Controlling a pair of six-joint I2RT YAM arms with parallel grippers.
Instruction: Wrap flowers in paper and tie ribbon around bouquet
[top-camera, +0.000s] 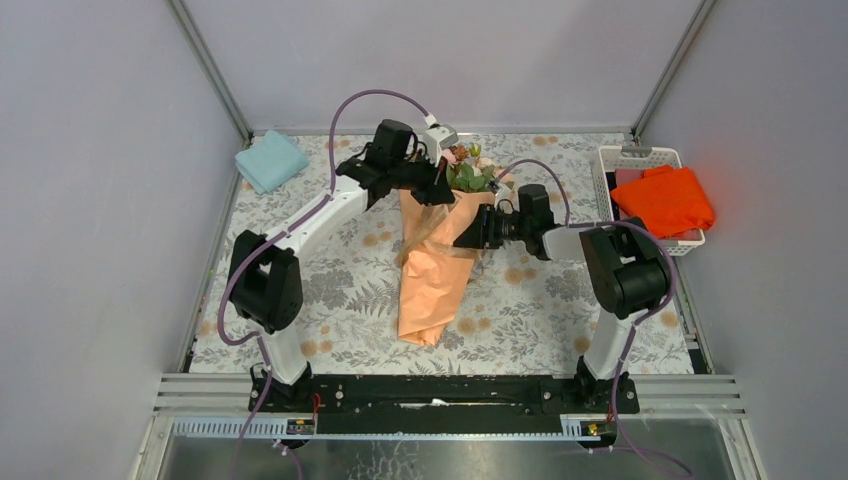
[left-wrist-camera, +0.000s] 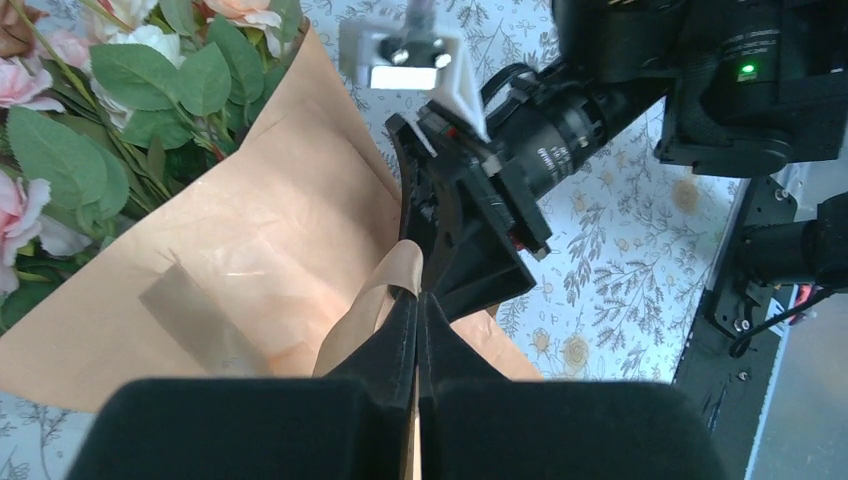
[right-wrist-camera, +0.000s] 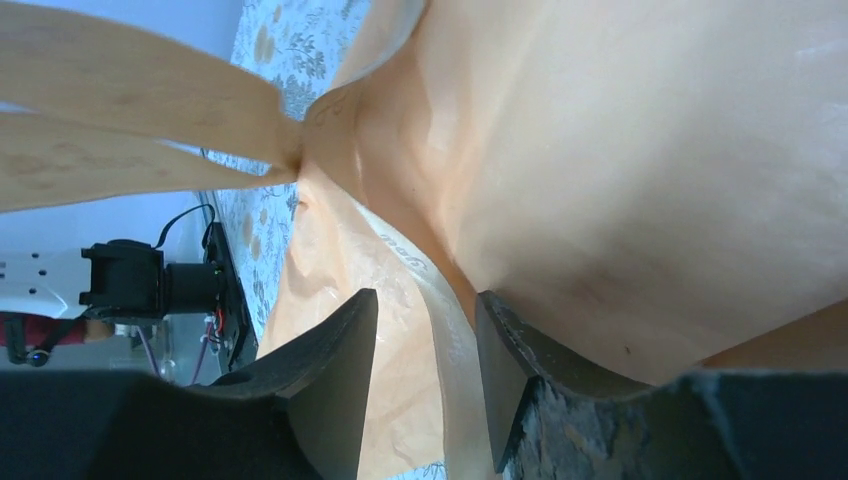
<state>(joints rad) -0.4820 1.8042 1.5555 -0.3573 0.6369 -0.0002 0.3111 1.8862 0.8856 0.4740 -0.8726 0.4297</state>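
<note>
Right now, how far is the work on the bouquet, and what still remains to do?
Done: the flowers sit inside the paper, which is rolled into a cone. In hand: the left hand is shut on the ribbon, and the right hand is open around another ribbon strand beside the cone. Left: no finished knot or bow shows, so the tying remains.

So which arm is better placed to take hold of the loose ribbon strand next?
Right, probably. The right gripper has its jaws apart with a ribbon strand running between them, beside the paper. The left gripper is shut on another ribbon part.
</note>
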